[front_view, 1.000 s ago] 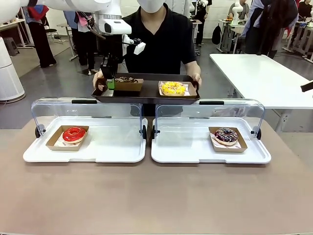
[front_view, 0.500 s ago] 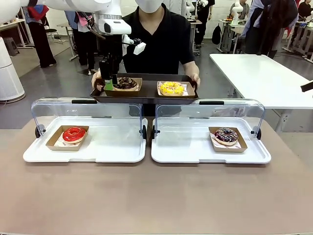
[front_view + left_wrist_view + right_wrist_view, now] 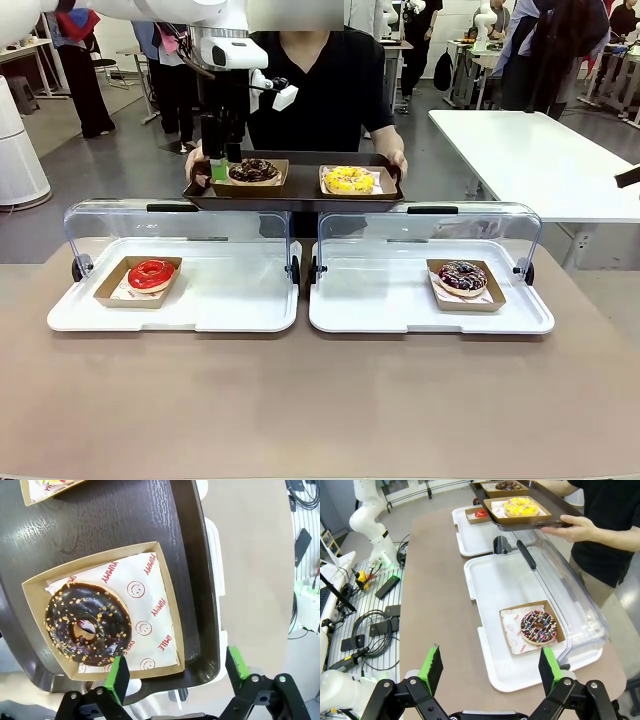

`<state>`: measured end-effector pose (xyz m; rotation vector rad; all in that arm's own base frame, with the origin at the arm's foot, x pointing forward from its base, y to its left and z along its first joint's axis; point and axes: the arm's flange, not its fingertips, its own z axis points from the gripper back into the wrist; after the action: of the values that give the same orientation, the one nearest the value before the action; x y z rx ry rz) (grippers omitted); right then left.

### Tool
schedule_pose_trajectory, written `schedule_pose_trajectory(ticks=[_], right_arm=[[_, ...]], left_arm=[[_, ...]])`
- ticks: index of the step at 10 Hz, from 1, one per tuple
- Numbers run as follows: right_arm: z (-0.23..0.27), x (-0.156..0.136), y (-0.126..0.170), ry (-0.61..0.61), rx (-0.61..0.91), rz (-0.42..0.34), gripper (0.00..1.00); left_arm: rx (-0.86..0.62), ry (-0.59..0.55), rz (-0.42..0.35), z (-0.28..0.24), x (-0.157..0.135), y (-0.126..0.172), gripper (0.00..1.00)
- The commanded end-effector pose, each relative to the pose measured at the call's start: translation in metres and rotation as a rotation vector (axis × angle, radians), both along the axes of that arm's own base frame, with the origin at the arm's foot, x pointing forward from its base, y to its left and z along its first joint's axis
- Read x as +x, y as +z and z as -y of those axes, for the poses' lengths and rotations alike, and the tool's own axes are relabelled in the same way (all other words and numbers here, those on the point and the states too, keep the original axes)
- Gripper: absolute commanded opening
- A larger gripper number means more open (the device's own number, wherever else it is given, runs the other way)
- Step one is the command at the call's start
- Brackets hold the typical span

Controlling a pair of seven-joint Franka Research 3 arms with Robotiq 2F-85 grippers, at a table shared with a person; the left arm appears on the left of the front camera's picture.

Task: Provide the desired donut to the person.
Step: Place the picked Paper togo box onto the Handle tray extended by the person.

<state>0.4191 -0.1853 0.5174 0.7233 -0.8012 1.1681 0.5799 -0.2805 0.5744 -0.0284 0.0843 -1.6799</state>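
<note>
Right now the person [image 3: 320, 85], black tee, is standing at the far side of the table [image 3: 320, 400] and holding a dark tray [image 3: 295, 192] level w/ both hands above the two clear display covers. Sitting on that tray are two donuts in cardboard boats: a chocolate donut w/ nut bits [image 3: 254, 170] on the robot's left half, and a yellow donut [image 3: 348, 179] on the right half. The left gripper [image 3: 220, 163] is hanging just at the left end of the tray, beside the chocolate donut's boat, jaws spread wide and gripping nothing. From the left wrist view the chocolate donut [image 3: 88, 624] is lying on printed paper in its boat, w/ one green pad at the boat's near edge and the other out past the tray [image 3: 125, 525] rim; whether the pad is touching the cardboard, can't tell. Down on the table, a red glazed donut [image 3: 151, 273] is resting in its boat on the left white tray [image 3: 230, 300], and a dark sprinkled donut [image 3: 462, 276] is resting on the right white tray [image 3: 380, 300], both covers tipped back. The right gripper [image 3: 490, 672] is hovering well off to the right of the right white tray [image 3: 490, 585], away from the sprinkled donut [image 3: 538, 627], jaws wide apart and empty.
</note>
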Motion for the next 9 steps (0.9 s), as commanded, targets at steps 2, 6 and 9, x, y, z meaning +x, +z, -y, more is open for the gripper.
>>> schedule_pose_trajectory(ticks=[2, 6, 9], right_arm=[[-0.001, 0.001, 0.000, 0.004, 0.003, -0.002, 1.00], [-0.001, 0.001, 0.000, 0.004, 0.003, -0.002, 1.00], [-0.001, 0.001, 0.000, 0.004, 0.003, -0.002, 1.00]], left_arm=[[0.004, -0.015, 0.049, -0.007, -0.015, 0.008, 1.00], [-0.101, -0.054, 0.162, -0.101, -0.113, 0.015, 1.00], [-0.176, 0.026, 0.152, -0.180, -0.141, -0.017, 1.00]])
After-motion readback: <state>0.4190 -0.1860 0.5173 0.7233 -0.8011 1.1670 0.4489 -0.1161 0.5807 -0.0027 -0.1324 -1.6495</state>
